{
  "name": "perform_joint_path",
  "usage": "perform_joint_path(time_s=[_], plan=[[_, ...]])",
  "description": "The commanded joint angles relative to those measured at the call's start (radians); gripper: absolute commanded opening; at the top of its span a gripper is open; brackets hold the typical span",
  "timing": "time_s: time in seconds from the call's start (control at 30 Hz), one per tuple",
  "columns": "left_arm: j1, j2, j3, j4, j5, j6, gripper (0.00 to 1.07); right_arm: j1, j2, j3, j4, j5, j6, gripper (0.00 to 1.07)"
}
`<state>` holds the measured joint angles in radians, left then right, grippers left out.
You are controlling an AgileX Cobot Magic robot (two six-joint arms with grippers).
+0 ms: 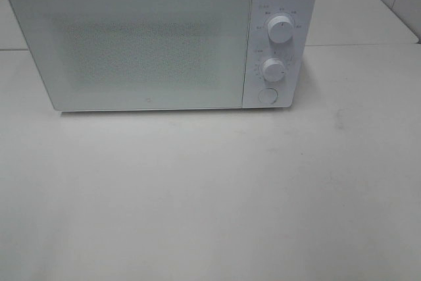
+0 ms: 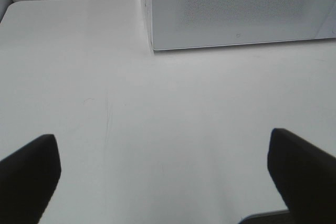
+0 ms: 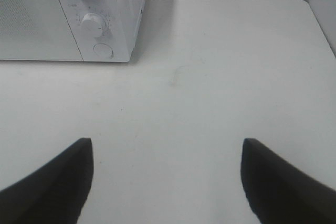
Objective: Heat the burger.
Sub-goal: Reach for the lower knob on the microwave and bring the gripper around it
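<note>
Microwave [image 1: 158, 44] is the only container here: white, sitting at the back of the pale table [image 1: 210, 202] with its door [image 1: 131, 44] shut. The window is a washed-out speckled mesh, so I can't tell what's inside. Honestly can't tell where the burger is either, since it doesn't show in any of the three views.

Count-wise it's one microwave with two round knobs on its panel, upper knob [image 1: 283, 29] above lower knob [image 1: 272, 69], and one round button [image 1: 267, 95] under them.

Two grippers, both over bare table in front of the microwave. Left gripper [image 2: 161, 136] has its dark fingers [image 2: 29, 177] spread wide. Right gripper [image 3: 167, 141] has its fingers [image 3: 58, 182] spread apart too, with only table between them.
</note>
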<state>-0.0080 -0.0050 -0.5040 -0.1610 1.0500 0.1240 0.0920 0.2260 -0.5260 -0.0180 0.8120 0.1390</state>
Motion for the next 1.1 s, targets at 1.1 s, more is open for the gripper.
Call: perform_joint_path(time_s=[1.1], plan=[[0.003,-0.025,0.003,-0.005,-0.011,0.0,1.0,-0.007,0.722,0.048,0.002,-0.789,0.003,0.75]])
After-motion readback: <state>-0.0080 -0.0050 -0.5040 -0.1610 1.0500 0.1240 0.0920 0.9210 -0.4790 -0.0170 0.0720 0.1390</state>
